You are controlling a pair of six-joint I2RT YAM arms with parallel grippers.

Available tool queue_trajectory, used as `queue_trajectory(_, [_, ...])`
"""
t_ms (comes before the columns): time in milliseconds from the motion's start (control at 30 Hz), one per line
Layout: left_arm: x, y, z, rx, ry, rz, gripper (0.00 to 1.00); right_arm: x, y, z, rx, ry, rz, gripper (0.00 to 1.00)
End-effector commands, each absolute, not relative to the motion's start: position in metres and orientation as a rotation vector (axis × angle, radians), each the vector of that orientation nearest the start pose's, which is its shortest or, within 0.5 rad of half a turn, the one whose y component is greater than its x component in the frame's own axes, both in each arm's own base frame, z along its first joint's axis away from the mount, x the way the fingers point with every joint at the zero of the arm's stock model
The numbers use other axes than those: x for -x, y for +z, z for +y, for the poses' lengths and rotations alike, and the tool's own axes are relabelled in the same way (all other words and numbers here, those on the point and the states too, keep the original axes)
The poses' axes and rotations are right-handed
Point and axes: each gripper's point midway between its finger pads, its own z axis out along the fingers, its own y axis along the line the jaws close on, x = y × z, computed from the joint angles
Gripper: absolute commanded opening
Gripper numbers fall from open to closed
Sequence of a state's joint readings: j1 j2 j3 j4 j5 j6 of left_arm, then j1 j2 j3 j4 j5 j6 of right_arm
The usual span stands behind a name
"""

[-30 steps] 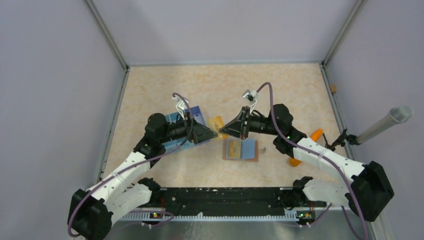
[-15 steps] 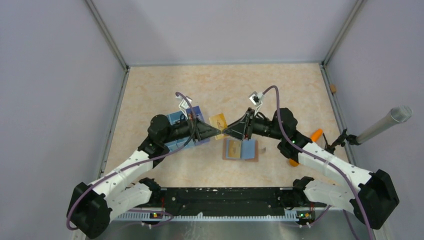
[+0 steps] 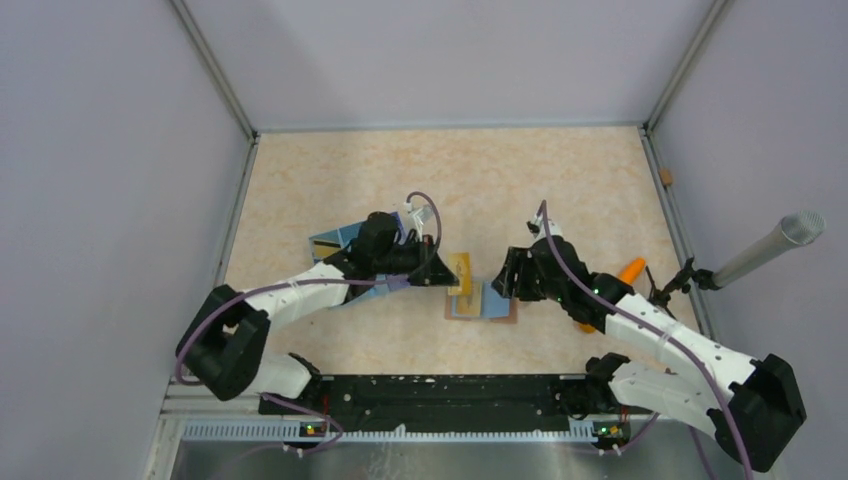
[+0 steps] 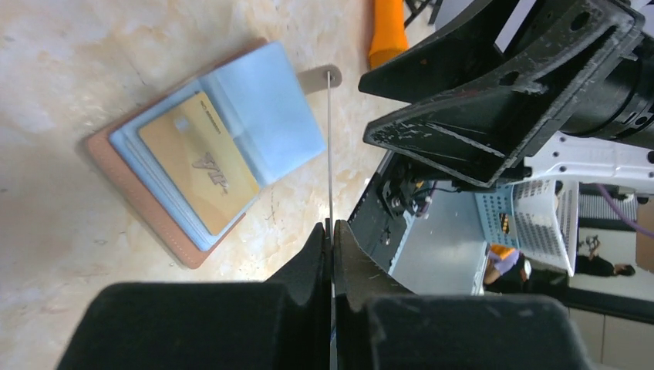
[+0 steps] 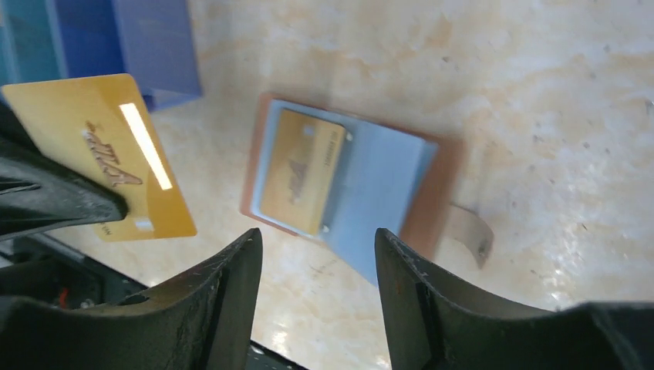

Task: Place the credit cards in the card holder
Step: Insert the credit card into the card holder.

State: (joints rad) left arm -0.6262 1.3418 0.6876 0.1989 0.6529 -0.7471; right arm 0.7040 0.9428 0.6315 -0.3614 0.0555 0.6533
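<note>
The card holder [image 3: 482, 303] lies open on the table, brown outside with light blue pockets, and one gold credit card [image 5: 302, 169] sits in its left half. My left gripper [image 3: 446, 272] is shut on a second gold credit card [image 3: 461, 272] and holds it on edge just above the holder's left side. In the left wrist view that held card [image 4: 329, 139] shows as a thin line running out from the shut gripper [image 4: 332, 229], with the card holder [image 4: 208, 154] below to the left. My right gripper [image 5: 318, 247] stands open with nothing in it, close over the card holder [image 5: 362, 189].
A blue compartment box [image 3: 338, 248] lies under the left arm. An orange carrot-shaped object [image 3: 632, 268] lies beside the right arm. A grey microphone [image 3: 770, 248] pokes in at the right wall. Metal rails frame the table.
The gold card passed from the right gripper to the left. The left jaws shut on it, the right jaws opened and drew back, and the left arm swung the card over the holder.
</note>
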Motion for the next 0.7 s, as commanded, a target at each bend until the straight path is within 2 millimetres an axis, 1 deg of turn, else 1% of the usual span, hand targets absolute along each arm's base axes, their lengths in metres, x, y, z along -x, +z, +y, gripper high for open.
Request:
queue_trajectory(0, [-0.204,0.152,-0.336,-0.461,-1.495,2.26,0.0,-0.199,0.09,0.173,-0.054,0.482,2.445,0.54])
queue_trajectory(133, [-0.2,0.135,-0.35,-0.472,-1.548,2.288,0.0,-0.193,0.071,0.168,-0.057,0.445,2.5,0.52])
queue_trajectory(233, [-0.198,0.127,-0.358,-0.457,-1.597,2.298,0.0,-0.192,0.059,0.171,-0.047,0.444,2.527,0.47])
queue_trajectory(400, [-0.195,0.112,-0.366,-0.453,-1.591,2.336,0.0,-0.194,0.053,0.182,-0.025,0.495,2.531,0.42])
queue_trajectory(567, [-0.193,0.096,-0.367,-0.427,-1.555,2.383,0.0,-0.197,0.049,0.183,-0.028,0.49,2.525,0.39])
queue_trajectory(667, [-0.193,0.088,-0.367,-0.407,-1.542,2.411,0.0,-0.197,0.045,0.184,-0.024,0.49,2.531,0.34])
